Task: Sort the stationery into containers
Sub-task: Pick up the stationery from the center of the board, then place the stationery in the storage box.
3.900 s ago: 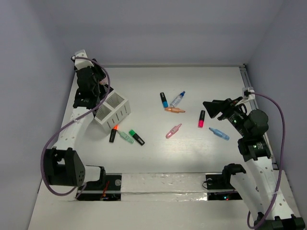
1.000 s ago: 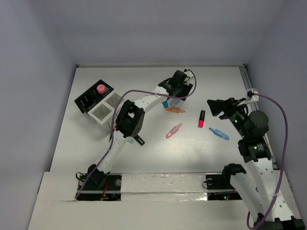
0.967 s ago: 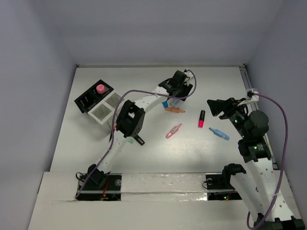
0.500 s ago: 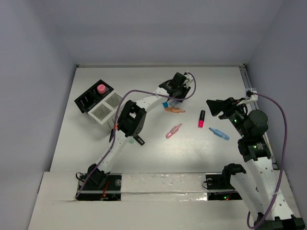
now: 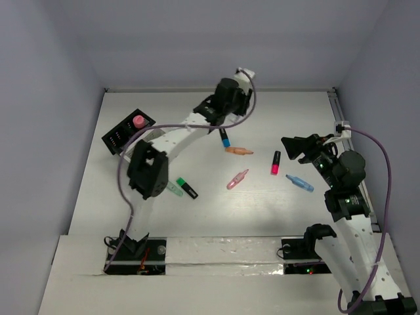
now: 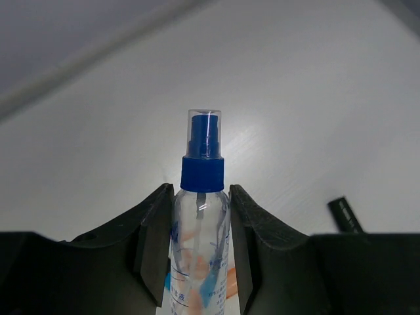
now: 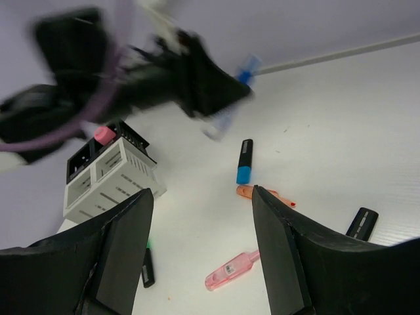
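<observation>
My left gripper (image 6: 201, 197) is shut on a clear spray bottle (image 6: 201, 216) with a blue cap, held off the table at the back middle (image 5: 230, 98). On the table lie a black and blue highlighter (image 5: 224, 137), an orange pen (image 5: 239, 150), a translucent pink one (image 5: 237, 178), a red-pink marker (image 5: 275, 162), a light blue one (image 5: 299, 183) and a green and black one (image 5: 186, 188). The black container (image 5: 125, 134) and the white container (image 7: 111, 177) stand joined at the left. My right gripper (image 5: 292, 147) hangs open and holds nothing.
A pink-topped item (image 5: 138, 121) sits in the black container. The left arm's link (image 5: 147, 167) reaches over the white container and the markers near it. A rail (image 5: 336, 108) runs along the table's right edge.
My left gripper closed on the spray bottle, lifted it off the table and swung up and left with it. The right arm has stayed put.
</observation>
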Controlling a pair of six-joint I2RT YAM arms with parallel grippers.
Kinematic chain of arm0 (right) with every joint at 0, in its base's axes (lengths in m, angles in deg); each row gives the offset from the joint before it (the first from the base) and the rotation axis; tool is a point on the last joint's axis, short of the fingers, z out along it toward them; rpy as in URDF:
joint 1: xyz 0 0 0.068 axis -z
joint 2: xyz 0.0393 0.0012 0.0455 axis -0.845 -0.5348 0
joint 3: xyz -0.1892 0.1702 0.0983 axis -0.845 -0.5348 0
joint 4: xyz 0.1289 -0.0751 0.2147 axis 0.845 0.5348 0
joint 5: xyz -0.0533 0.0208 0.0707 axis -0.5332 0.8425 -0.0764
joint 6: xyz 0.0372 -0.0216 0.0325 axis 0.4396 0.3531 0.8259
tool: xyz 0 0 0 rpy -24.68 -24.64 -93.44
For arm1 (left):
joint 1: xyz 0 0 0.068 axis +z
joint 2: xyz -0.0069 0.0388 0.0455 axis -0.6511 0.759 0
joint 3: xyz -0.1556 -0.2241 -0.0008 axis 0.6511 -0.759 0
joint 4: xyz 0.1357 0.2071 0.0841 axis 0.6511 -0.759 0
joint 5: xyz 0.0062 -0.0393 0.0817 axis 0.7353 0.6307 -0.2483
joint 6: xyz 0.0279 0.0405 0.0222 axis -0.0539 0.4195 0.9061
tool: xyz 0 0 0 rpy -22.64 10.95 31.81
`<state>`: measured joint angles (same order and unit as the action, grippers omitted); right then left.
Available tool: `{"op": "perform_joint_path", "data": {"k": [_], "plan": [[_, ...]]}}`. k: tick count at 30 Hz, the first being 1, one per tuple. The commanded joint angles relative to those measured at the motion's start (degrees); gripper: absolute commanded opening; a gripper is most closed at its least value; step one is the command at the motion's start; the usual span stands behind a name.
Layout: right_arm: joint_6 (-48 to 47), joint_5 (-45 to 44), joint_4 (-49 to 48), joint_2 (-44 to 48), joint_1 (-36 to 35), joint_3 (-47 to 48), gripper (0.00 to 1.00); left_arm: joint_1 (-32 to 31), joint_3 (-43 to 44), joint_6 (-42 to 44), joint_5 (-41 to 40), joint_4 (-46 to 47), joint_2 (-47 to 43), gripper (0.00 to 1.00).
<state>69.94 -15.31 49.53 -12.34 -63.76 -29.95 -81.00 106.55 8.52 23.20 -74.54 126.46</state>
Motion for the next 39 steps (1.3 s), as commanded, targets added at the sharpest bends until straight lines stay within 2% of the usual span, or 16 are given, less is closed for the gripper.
{"op": "perform_joint_path", "data": {"k": [1,6,7,9,10,16,20,26,39], "plan": [[0.02,0.92,-3.15,0.18,-0.42,-0.19,0.68,4.69,-8.68,-1.99,-6.26,14.10,-17.90,0.00],[-0.16,-0.04,-4.03,0.97,-0.42,-0.80,0.68,16.18,-25.93,-7.08,-10.23,20.52,-36.54,0.00],[0.01,-0.13,-4.47,0.80,-0.42,-1.07,0.68,18.30,-32.23,-7.70,-12.41,21.49,-39.35,0.00],[0.02,-0.04,-4.91,0.01,-0.42,-1.33,0.68,22.08,-37.54,-8.23,-16.36,22.73,-47.00,0.00],[-0.16,-0.04,-4.91,-0.26,-0.42,-1.25,0.68,26.01,-42.00,-8.41,-17.69,22.29,-51.37,0.00],[-0.25,1.36,-5.53,-0.43,-0.42,-1.51,0.68,38.68,-54.50,-5.60,-27.10,22.11,-63.00,0.00],[0.10,2.59,-6.05,-0.52,-0.42,-1.68,0.68,43.88,-57.77,-3.66,-28.34,23.25,-62.93,0.00],[0.54,4.26,-6.76,-0.35,-0.42,-1.86,0.68,44.42,-60.41,-2.08,-30.63,26.15,-59.07,0.00],[0.63,5.14,-7.20,-0.70,-0.42,-1.77,0.68,45.04,-62.26,-3.57,-28.96,33.89,-50.19,0.01]]}}
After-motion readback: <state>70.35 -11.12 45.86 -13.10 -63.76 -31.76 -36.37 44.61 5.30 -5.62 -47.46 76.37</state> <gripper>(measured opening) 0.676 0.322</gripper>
